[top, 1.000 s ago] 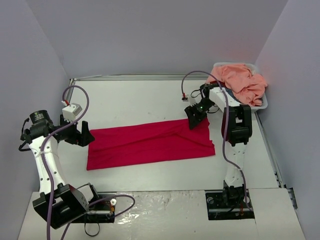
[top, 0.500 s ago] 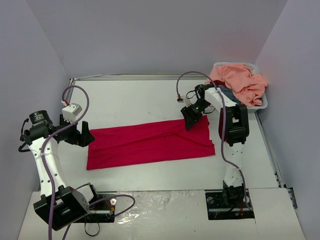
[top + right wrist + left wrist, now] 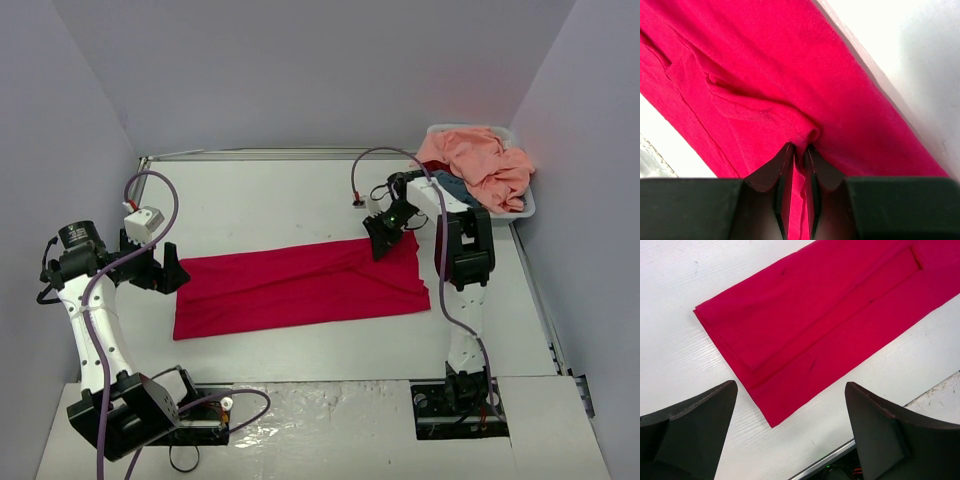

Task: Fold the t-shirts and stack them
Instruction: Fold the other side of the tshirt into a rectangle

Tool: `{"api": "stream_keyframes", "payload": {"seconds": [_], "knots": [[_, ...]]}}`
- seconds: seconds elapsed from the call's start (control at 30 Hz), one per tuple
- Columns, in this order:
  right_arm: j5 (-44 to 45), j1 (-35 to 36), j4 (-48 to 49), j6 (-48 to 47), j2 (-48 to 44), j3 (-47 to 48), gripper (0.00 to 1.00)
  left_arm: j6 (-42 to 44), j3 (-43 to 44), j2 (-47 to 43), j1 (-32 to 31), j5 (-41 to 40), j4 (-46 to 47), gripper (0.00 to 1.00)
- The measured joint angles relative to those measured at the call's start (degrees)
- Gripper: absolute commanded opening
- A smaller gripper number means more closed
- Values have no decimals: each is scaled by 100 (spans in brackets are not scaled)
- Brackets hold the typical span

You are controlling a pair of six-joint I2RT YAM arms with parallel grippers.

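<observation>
A crimson-red t-shirt [image 3: 300,285] lies folded into a long band across the table, its left end showing in the left wrist view as a red t-shirt [image 3: 830,315]. My right gripper [image 3: 383,238] sits at the band's far right edge. In the right wrist view the right gripper [image 3: 799,148] is shut on a pinched ridge of the red t-shirt [image 3: 765,75]. My left gripper [image 3: 160,268] hovers open just left of the band's left end, its fingers [image 3: 690,435] spread wide with a corner of the red t-shirt below, between them. Peach-pink and teal-blue t-shirts [image 3: 480,165] are heaped at the back right.
A white basket [image 3: 528,208] at the back right corner holds the heaped shirts. Grey walls close in the table on three sides. A metal strip [image 3: 250,153] runs along the table's far edge. The arm bases [image 3: 150,410] stand at the near edge.
My right gripper slid a little to the left along the red shirt's far edge and closed on a fold of it. The left arm stayed put.
</observation>
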Motion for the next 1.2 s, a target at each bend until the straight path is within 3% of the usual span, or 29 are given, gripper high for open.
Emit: {"api": "stream_keyframes", "payload": {"seconds": [0.33,1.2], "knots": [[0,66,7,9,-2,-76,8,2,0,0,0,31,-11,89],[-2,295,17,-26,-883,-855,9,28,-2,0,0,129,-63,90]]}}
